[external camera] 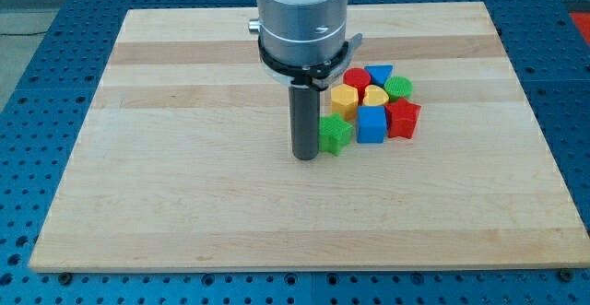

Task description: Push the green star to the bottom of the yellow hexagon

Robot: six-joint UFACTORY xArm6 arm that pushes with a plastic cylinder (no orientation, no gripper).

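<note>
A pale wooden board with lighter and darker stripes lies on a blue perforated table. The dark rod ends in my tip — at its 3 o'clock sits the green star. Beyond it cluster a yellow hexagon, yellow heart, blue cube, red star, red cylinder, blue triangle and green cylinder.
</note>
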